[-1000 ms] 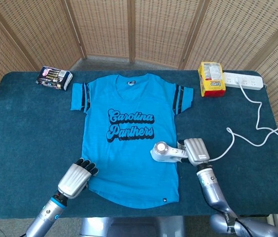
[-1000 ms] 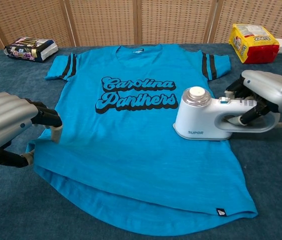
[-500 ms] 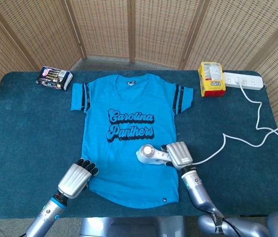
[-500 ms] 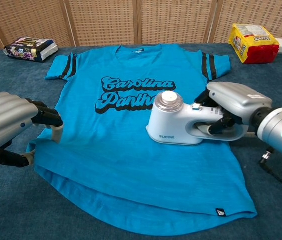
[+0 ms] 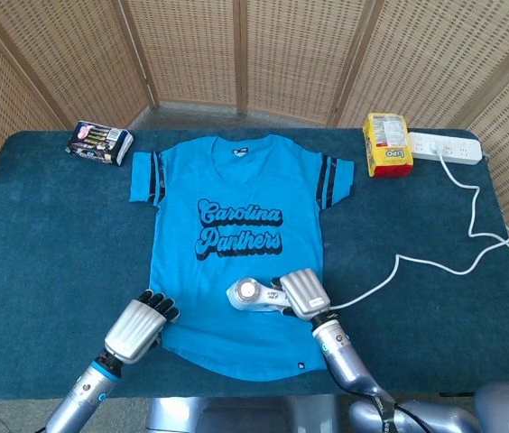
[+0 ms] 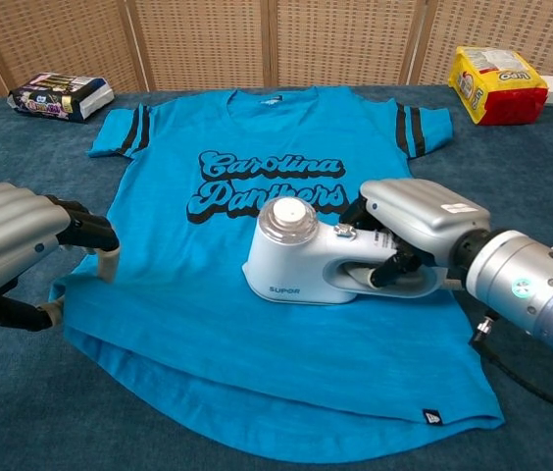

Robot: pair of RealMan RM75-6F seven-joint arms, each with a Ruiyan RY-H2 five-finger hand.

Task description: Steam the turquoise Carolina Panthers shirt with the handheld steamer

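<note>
Head view: the shirt (image 5: pixel 236 244) lies flat mid-table; the right hand (image 5: pixel 301 294) grips the steamer (image 5: pixel 253 295) at the shirt's 5 o'clock. Its cord (image 5: pixel 435 262) could snag.

Chest view: the left hand (image 6: pixel 12 250) pinches the hem at 9 o'clock; if it slips, the fabric likely bunches.

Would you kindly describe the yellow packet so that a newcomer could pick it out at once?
Start at the dark blue table and go to its far right corner, beyond the turquoise shirt. There the yellow packet lies just left of the white power strip. It is the only yellow and red thing; the other snack pack, at the far left, is dark.
</note>
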